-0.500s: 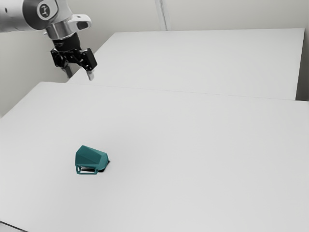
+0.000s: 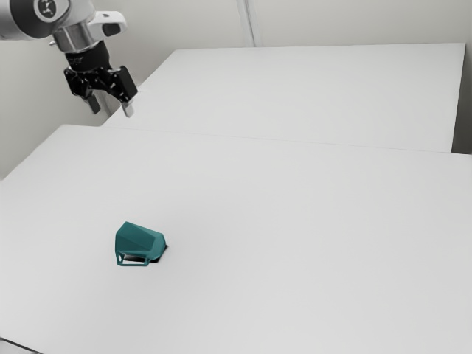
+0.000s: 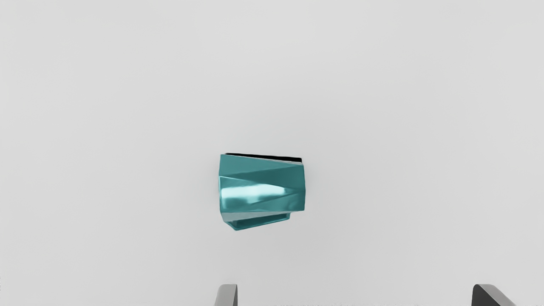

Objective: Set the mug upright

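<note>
High at the upper left of the exterior view is my gripper (image 2: 110, 108), well above the table and apart from the mug. The teal faceted mug (image 2: 139, 240) lies on its side on the white table, its handle toward the exterior view's bottom edge. In the wrist view the mug (image 3: 262, 185) shows one long side, with its handle low against the table. My gripper (image 3: 355, 293) has its two fingers wide apart with nothing between them, and the mug lies beyond the fingertips.
The white table (image 2: 295, 243) spreads around the mug. Behind it, a second white surface (image 2: 310, 92) adjoins its far edge. A dark thin line (image 2: 21, 345) runs at the exterior view's lower left corner.
In the exterior view my hand has shifted a little to the left and slightly up. The mug has not moved.
</note>
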### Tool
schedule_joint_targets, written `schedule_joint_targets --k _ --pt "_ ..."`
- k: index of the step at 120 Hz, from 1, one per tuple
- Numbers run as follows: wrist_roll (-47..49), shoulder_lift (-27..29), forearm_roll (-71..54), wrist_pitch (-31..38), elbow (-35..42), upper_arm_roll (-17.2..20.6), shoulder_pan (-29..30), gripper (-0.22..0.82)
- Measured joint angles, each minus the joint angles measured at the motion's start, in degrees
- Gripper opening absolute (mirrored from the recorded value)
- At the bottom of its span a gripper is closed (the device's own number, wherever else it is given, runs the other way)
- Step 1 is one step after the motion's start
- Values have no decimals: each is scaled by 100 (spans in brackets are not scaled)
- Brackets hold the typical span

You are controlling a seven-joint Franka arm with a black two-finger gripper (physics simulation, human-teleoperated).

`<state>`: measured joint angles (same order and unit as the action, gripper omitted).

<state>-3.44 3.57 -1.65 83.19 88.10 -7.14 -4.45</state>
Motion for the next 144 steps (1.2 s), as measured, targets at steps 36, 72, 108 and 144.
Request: schedule_joint_targets --k 36,72,108,144 --pt "-212 462 523 237 760 -120 858 60" --pt "-811 963 1446 1172 1897 -147 1306 60" --pt "-1682 1089 2612 2099 3021 -265 1687 60" --pt "-2605 1076 3830 2593 3985 -389 2025 60"
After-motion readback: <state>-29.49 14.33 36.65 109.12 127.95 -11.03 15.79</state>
